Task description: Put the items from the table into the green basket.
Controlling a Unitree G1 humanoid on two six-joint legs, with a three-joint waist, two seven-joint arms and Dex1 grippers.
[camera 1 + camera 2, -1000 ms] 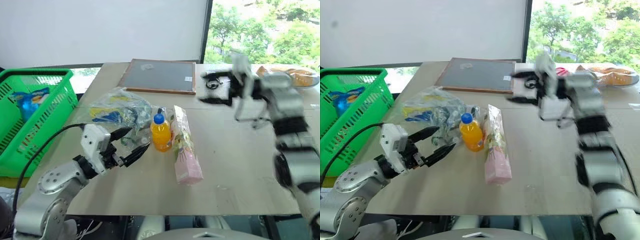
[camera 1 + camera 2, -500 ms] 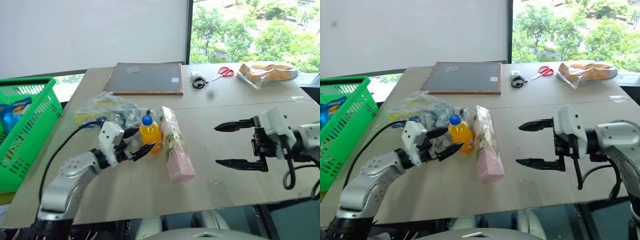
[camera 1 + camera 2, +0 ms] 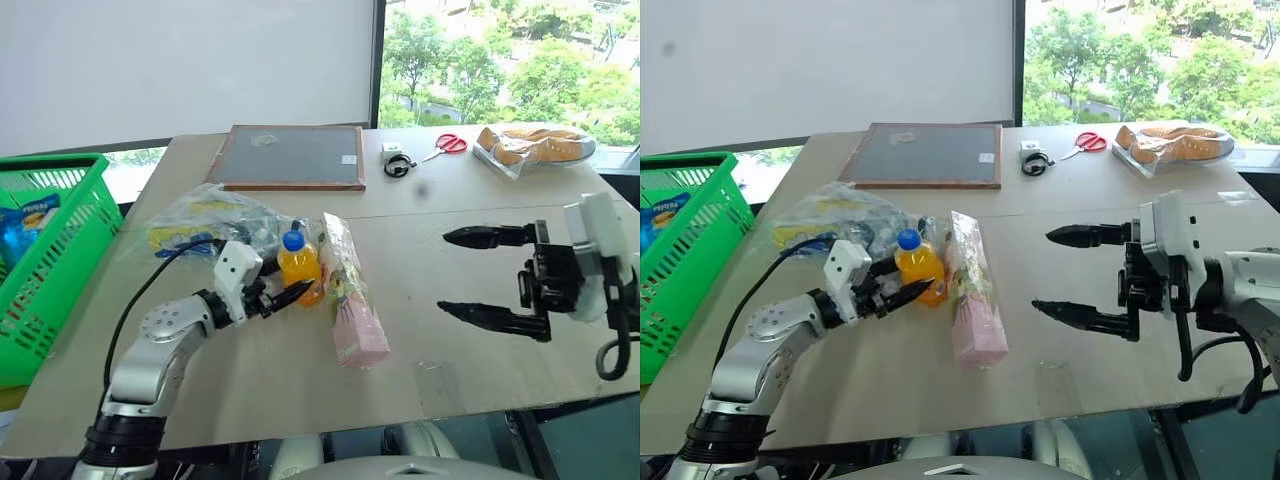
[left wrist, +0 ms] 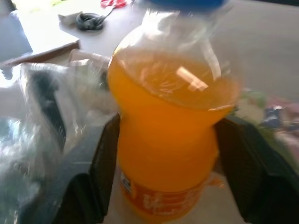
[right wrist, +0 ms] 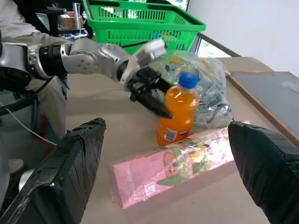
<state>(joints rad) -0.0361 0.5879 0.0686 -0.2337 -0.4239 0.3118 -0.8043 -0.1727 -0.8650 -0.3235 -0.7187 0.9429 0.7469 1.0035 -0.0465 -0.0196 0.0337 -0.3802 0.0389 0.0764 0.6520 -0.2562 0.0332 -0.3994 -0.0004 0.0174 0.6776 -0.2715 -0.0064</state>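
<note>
One orange bottle (image 4: 168, 140), label txt unreadable.

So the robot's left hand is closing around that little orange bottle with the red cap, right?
Not quite: the cap is blue, not red. The right wrist view shows the blue cap on the orange bottle, and the left eye view shows it too. The rest holds: the left hand has a finger on either side of the bottle.

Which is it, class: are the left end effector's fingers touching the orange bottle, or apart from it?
Touching. In the left wrist view, both black fingers press against the sides of the orange bottle, with no gap showing on either side.
</note>
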